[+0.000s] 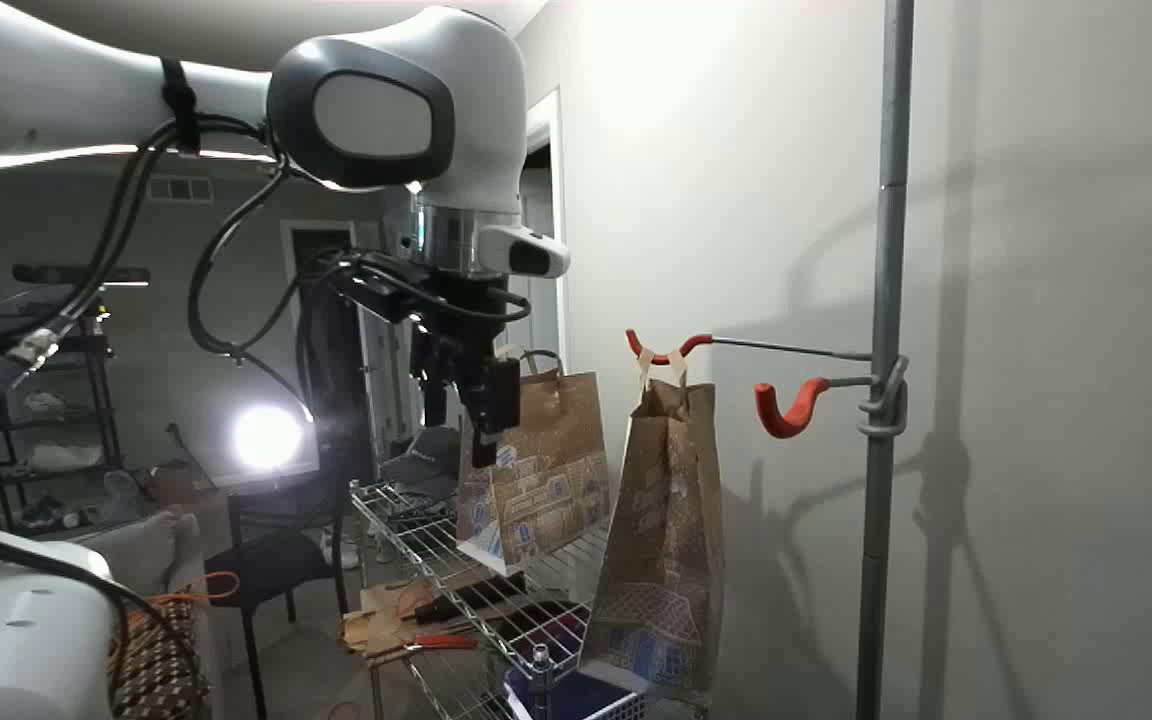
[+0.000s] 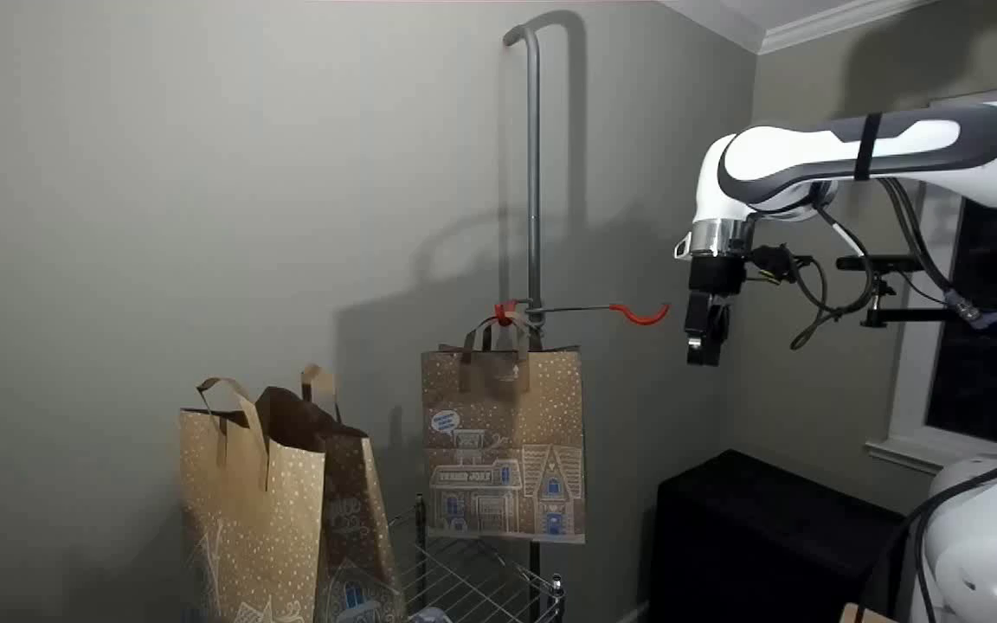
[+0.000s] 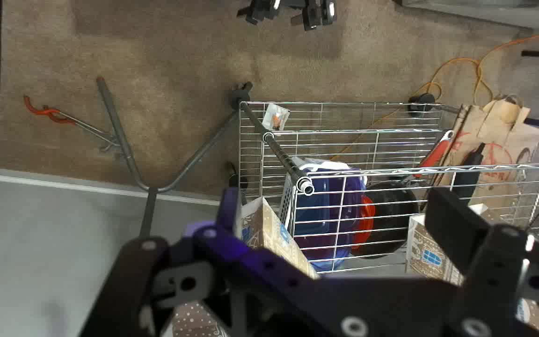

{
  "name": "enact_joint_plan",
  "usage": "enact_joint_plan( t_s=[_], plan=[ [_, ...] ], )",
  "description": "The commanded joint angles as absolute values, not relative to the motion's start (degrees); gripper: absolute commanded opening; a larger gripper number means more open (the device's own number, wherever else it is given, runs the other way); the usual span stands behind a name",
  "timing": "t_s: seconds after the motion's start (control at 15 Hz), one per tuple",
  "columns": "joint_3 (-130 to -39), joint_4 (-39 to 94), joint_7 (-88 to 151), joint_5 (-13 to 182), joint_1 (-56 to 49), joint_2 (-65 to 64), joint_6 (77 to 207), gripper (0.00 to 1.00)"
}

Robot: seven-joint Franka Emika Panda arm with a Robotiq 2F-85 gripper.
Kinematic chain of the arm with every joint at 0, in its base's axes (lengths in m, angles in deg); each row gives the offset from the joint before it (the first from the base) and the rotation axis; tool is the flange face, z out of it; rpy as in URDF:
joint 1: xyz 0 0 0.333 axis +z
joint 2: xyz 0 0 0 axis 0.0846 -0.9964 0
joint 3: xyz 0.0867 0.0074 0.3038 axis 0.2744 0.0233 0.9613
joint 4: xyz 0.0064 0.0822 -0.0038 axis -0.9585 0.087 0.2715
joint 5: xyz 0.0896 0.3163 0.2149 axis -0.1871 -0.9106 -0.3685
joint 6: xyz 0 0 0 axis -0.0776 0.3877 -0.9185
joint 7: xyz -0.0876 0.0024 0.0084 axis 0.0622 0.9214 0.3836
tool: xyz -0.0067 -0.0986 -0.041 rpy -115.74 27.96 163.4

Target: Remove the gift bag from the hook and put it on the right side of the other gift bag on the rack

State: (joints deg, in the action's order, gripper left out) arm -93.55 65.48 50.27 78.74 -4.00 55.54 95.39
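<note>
The gift bag (image 1: 671,530) is a tall brown paper bag with a printed village front, seen in both exterior views (image 2: 505,450). It hangs by its handles from the orange-red hook (image 1: 666,356), beside the corner of the wire rack (image 1: 542,660). The other gift bag (image 1: 551,500) stands upright on the rack; it also shows in an exterior view (image 2: 256,510). My gripper (image 1: 459,430) points down, open and empty, away from the hook at about its height. In the wrist view the fingers (image 3: 342,216) are wide apart, with the lower parts of both bags partly hidden behind them.
A grey pole (image 1: 884,400) carries the hooks; an empty orange hook (image 2: 640,317) also sticks out. A white basket (image 1: 576,700) sits low in the rack. A flattened paper bag (image 3: 489,140) lies by the rack. A black box (image 2: 767,536) stands near the robot base.
</note>
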Motion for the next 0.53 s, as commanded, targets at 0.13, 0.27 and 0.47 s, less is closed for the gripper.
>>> enact_joint_plan(
  t_s=[0.13, 0.27, 0.47],
  plan=[
    [-92.59, 65.36, 51.01, 78.13, -5.46, 55.26, 95.26, 1.00],
    [-92.58, 65.36, 51.01, 78.13, -5.46, 55.26, 95.26, 1.00],
    [-92.33, 59.39, 57.42, 79.79, -2.28, 47.43, 103.83, 1.00]
  ],
)
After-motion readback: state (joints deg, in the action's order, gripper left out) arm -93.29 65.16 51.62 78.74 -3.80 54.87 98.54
